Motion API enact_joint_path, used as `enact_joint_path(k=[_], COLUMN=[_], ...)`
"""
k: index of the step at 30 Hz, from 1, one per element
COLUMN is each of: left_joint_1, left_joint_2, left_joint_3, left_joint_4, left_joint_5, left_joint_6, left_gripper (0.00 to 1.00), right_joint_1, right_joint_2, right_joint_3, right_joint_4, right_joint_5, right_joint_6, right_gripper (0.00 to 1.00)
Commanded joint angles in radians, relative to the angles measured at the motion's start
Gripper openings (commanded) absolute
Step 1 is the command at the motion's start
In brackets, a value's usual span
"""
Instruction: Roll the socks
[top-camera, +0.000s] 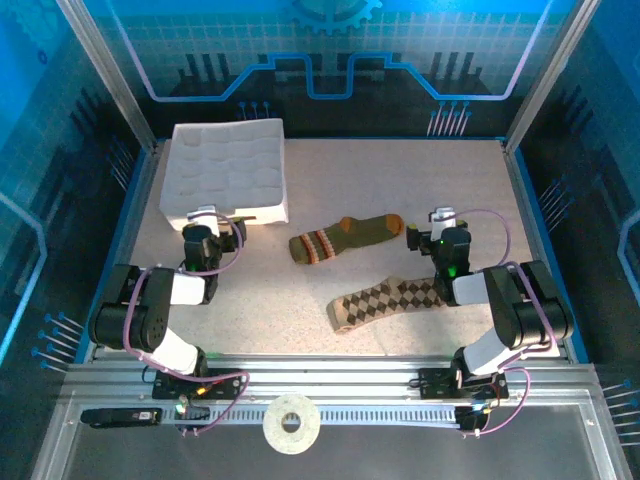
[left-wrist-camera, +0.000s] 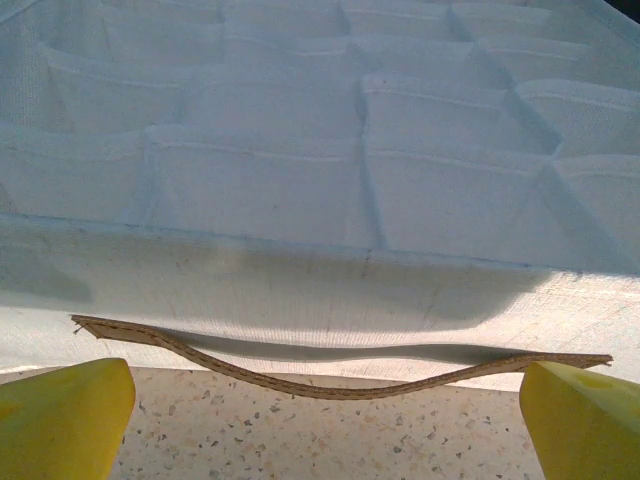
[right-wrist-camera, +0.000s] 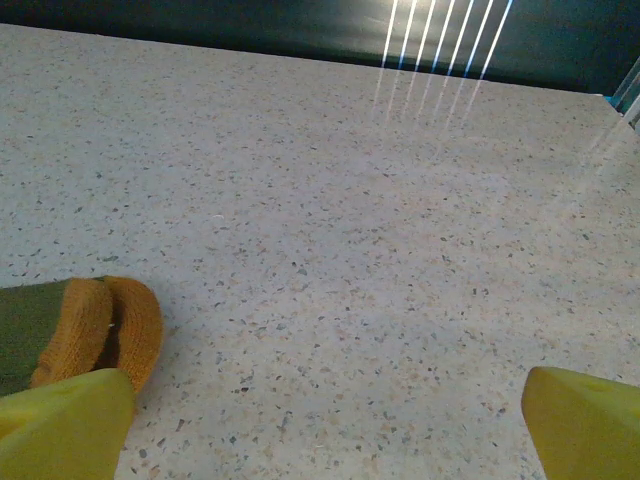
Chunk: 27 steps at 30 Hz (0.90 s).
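Observation:
An olive-green sock (top-camera: 348, 237) with an orange toe and striped cuff lies flat mid-table. Just nearer lies a tan sock (top-camera: 388, 301) with brown argyle diamonds, also flat. My right gripper (top-camera: 428, 232) stands open beside the green sock's orange toe (right-wrist-camera: 110, 330), with bare table between its yellow fingers (right-wrist-camera: 585, 420). My left gripper (top-camera: 215, 228) is open too, hovering at the near edge of the fabric organizer box, its yellow fingers (left-wrist-camera: 60, 415) wide apart and holding nothing.
A white fabric organizer box with compartments fills the back left corner, with a brown cardboard strip (left-wrist-camera: 330, 378) curling under its front edge. Blue-lit walls ring the table. A white tape roll (top-camera: 290, 424) lies on the front rail.

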Motion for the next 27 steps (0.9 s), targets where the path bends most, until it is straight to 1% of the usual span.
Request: enact_joint_path(k=[1,21,23,24,25,26,27], left_joint_1=[-0.003,-0.003,-0.003,-0.003,-0.015,-0.042,-0.079], left_joint_2=[0.002,0.002,0.0,-0.007,-0.038,-0.087,-0.153], left_joint_3=[-0.006,-0.005,-0.008,-0.021,-0.036,-0.039,-0.03], left_joint_4=[0.031,0.029,0.035,0.06,0.064,0.031,-0.037], left_joint_5=[-0.013,-0.014,-0.014,-0.012,-0.042,-0.11,-0.186], left_joint_6=[0.019,0.018,0.018,0.019,0.03,0.041,0.062], left_gripper=[0.99,0.99,0.99,1.0,0.99,0.99,0.99], right_joint_1=[-0.019,-0.019,-0.018,-0.01,-0.001,0.048,0.12], right_joint_2=[-0.015,-0.016,-0.029,-0.062,-0.093,-0.144,-0.221], right_joint_3=[0.016,0.018,0.002,-0.012,-0.03,-0.029,-0.004], right_joint_4=[0.008,0.002,0.03,0.026,0.045,0.012,-0.058], right_joint_5=[-0.017,-0.021,-0.013,0.028,0.039,0.165,0.323], right_joint_6=[0.001,0.002,0.0,0.002,-0.008,-0.028,-0.074], right_gripper=[1.0,1.0,1.0,1.0,1.0,1.0,1.0])
